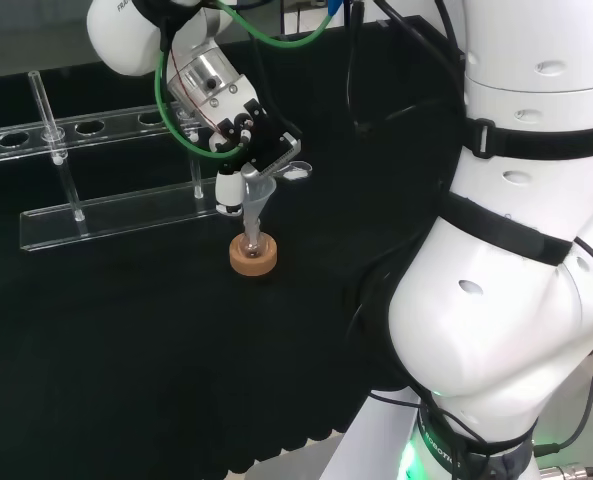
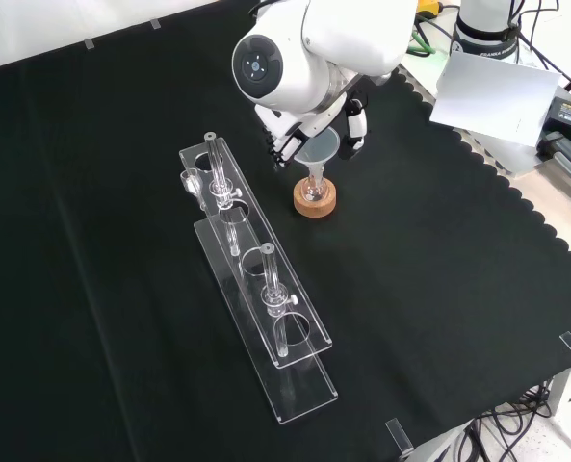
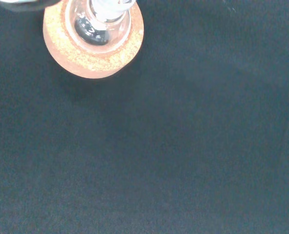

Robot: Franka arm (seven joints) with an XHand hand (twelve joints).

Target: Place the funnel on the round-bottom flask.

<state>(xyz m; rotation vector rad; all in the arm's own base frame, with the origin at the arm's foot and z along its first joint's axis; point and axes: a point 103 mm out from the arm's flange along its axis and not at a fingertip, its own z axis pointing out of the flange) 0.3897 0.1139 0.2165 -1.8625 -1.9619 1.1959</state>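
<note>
funnel (image 1: pixel 257 196) | let go, between open fingers | stem entering flask (image 1: pixel 253 243)

The head camera sits behind and above the arm's base, looking across the black cloth (image 1: pixel 126 350). The front camera faces back, looking down from farther off. The wrist camera hangs close over the cork ring (image 3: pixel 93 41), which all three share, at eleven o'clock there.

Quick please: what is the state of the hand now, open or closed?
Hand: open around the funnel, its stem at the flask on the cork ring.
</note>
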